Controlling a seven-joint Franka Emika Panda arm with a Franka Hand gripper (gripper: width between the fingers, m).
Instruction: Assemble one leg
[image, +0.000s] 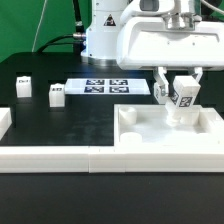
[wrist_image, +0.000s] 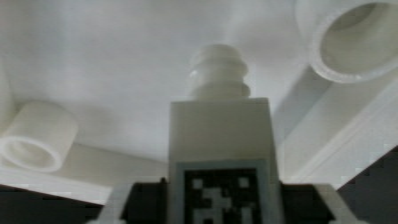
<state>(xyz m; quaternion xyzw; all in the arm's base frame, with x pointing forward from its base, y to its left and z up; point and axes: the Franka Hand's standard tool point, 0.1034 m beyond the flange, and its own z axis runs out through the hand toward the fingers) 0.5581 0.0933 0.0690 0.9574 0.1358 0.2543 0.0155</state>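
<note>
White leg (image: 183, 108) sits pinched upright in end effector (image: 180, 92), threaded tip pointing down at tray (image: 140, 138).

Robotics lab bench, not a home or a shop. A white robot arm (image: 105, 35) is standing on a black tabletop (image: 60, 125), with a green backdrop (image: 40, 20) hanging behind it and a cable (image: 62, 42) trailing along the back edge. The marker board (image: 108, 87) is lying flat, showing printed tracking tags; a small loose leg (image: 56, 94) is wearing one too. White moulded walls (image: 45, 155) are fencing the work area.
</note>
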